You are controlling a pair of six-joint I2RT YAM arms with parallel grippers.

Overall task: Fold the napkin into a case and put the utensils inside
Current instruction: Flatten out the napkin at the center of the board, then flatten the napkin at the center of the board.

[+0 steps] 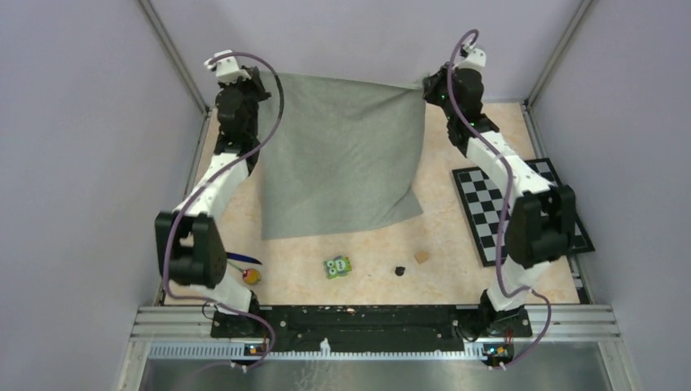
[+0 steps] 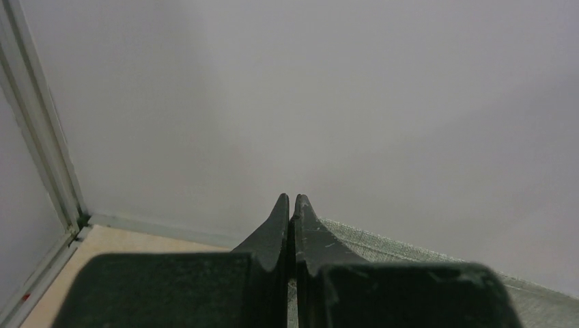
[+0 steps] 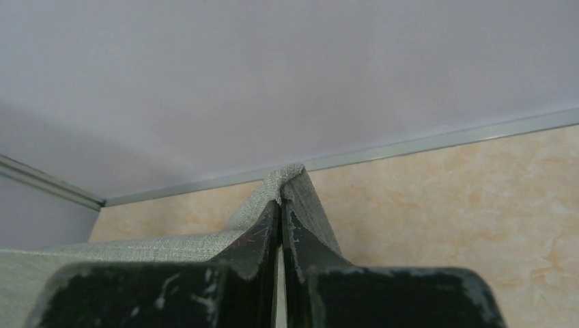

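Napkin (image 1: 342, 155) update pls? Is it a pouch yet, anything in it? (guest)

me: nope, no pouch, nothing inside. It's one open sheet of plain grey woven cloth, hanging between my two arms at the far side of the table (image 1: 440, 236), a bit bowed in at the sides, lower edge down by the tabletop. My left gripper (image 1: 262, 81) is pinched tight on the far-left corner. My right gripper (image 1: 430, 88) is clamped on the far-right corner, and on the right wrist view you can see the weave bunched up over the fingertips. The slim blue piece (image 1: 242, 258) and the yellow-headed piece (image 1: 252, 275) lie bare on the table, just beside each other near my left base. Green owl block (image 1: 337, 266) and tan cube (image 1: 421, 256) sit near the front, checkerboard mat (image 1: 477, 191) off to the right.
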